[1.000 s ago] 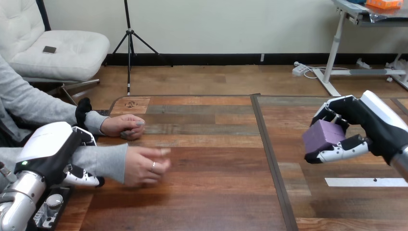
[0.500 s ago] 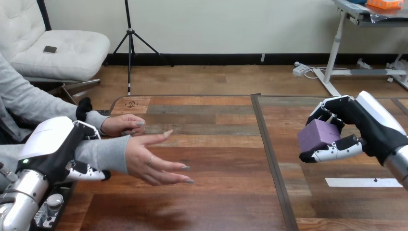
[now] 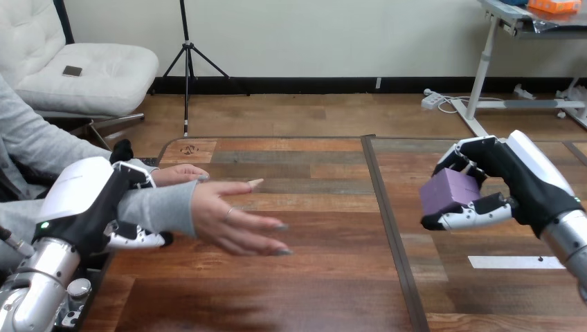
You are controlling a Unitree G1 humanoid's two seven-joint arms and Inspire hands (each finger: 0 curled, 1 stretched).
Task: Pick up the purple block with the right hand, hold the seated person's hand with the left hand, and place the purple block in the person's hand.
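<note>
Wooden table (image 3: pixel 311 290) across the lower view, with boards of brown and grey running side to side. Cut by a dark seam (image 3: pixel 392 235) from the far edge toward the near one.

Right of the seam, raised clear of the table: right hand (image 3: pixel 516 185), white shell on its back, palm turned toward the view's left. Fingers (image 3: pixel 462 153) curled over the top of the purple block (image 3: pixel 448 192), thumb closed in beneath it, clamped on it from above and below.

At the view's left: left hand (image 3: pixel 86 200), white shell uppermost, wrapped round the person's wrist over the grey sleeve (image 3: pixel 158 207). Fingers over the far side, thumb (image 3: pixel 142 238) curled under the near side.

Out of that sleeve toward the right: person's hand (image 3: pixel 232 220), open, fingers straight and slightly spread, thumb pointing away to the right. Low over the boards; touching them or not, cannot tell. Well apart from the block, seam lying between the two.

Behind the sleeve, resting on the table: person's other hand (image 3: pixel 178 174), largely hidden.

Block itself: a plain boxy piece, matte lilac-purple, with flat faces and straight edges. Paler on top, a shade darker on the face toward the camera. Partly covered by the fingers around it.

On the table below the right hand, near the right edge: white tape strip (image 3: pixel 516 262), lying flat, with a small dark dot on it.
</note>
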